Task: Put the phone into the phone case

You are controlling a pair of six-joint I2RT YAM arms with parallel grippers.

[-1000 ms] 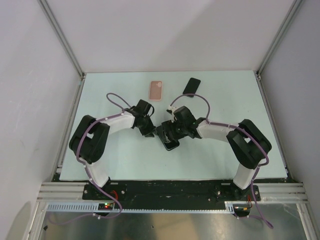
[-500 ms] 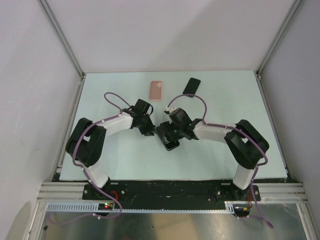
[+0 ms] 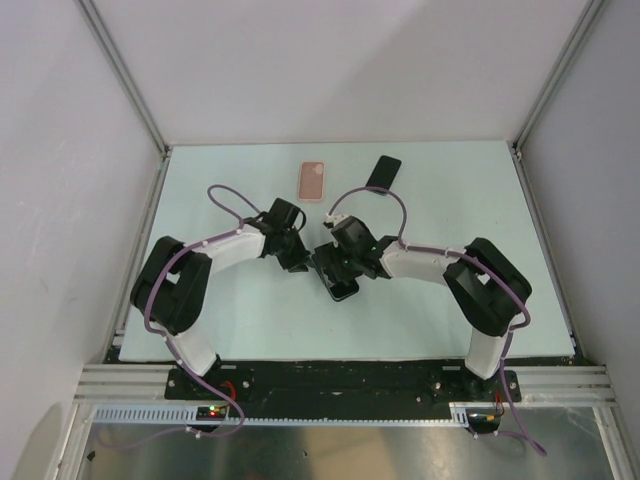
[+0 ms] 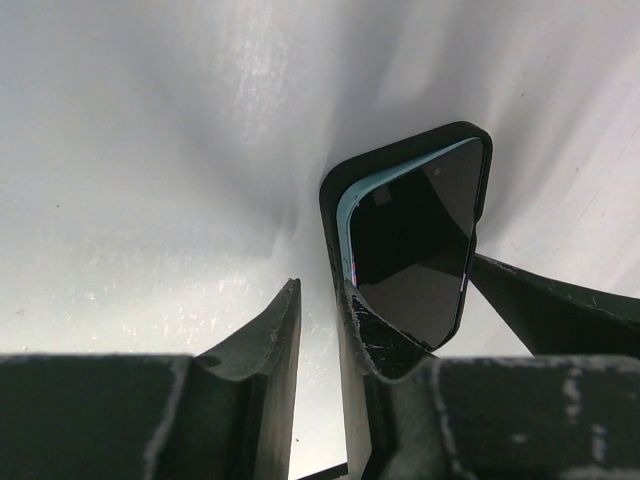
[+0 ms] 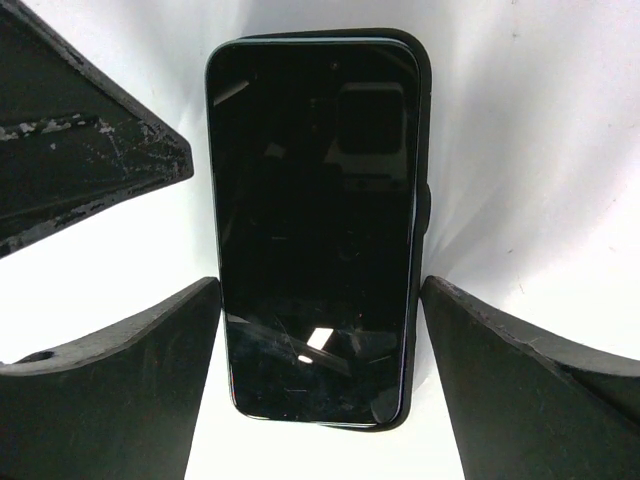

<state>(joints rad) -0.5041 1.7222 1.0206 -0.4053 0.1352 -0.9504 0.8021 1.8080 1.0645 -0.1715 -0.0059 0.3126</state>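
Note:
A phone with a dark screen and pale blue edge lies face up in a black phone case on the table, also seen in the top view. My right gripper is open, one finger on each side of the phone's near end, not touching it. My left gripper is almost shut with nothing in the narrow gap. Its right finger rests on the case's corner, over the phone. In the top view both grippers meet over the phone, the left and the right.
A pink phone case and a second black phone lie at the back of the pale green table. Metal frame posts and grey walls stand on both sides. The right gripper's finger shows in the left wrist view.
My right arm has shifted a little to the left and forward over the phone. My left arm has barely moved. The phone and case stay in place.

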